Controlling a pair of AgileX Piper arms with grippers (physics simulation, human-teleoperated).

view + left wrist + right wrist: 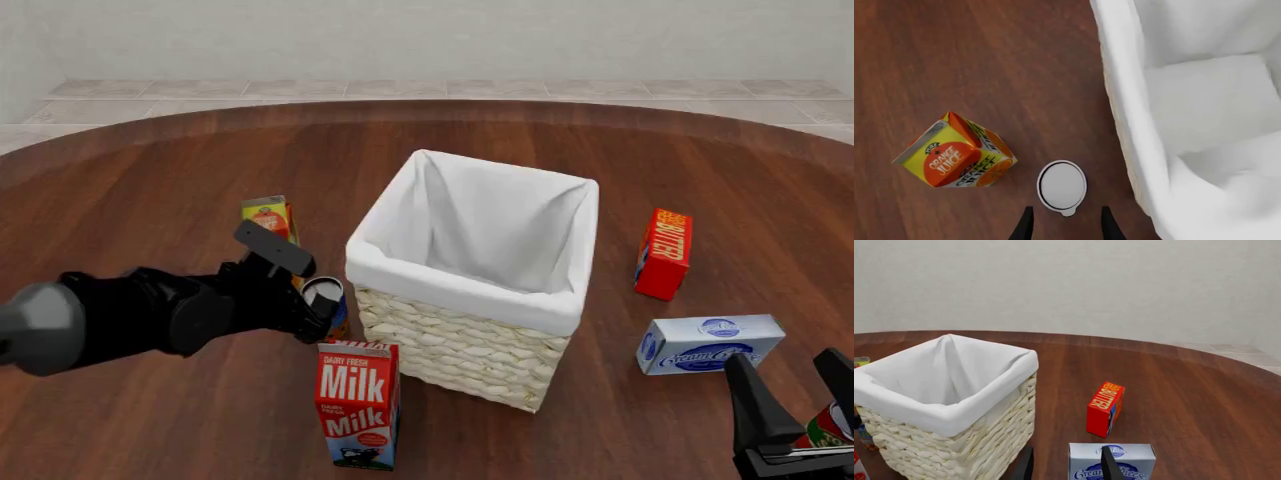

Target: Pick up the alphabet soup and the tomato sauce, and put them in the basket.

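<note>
Step in hand: the left gripper (1064,226) hangs above the alphabet soup (1062,185), lining up for a top-down grasp; my reading is that the pick has not begun.
Left gripper state: fingers spread apart with nothing between them; the can's top shows just ahead of the tips.
Doing it well: centre the can between the fingers before lowering, and descend straight so that neither tip clips the rim. Keep clear of the basket (1127,115) wall on one side and the orange juice carton (957,152) on the other.
Alphabet soup, place: directly under the left gripper, between the orange juice carton and the basket.
Alphabet soup, axis: upright, its pale top facing the wrist camera.
Right gripper (1064,464): fingers apart and empty, low beside the cream cheese box (1111,461).
Tomato sauce (833,425): only a red-labelled edge shows beside the right gripper; orientation cannot be told.
</note>
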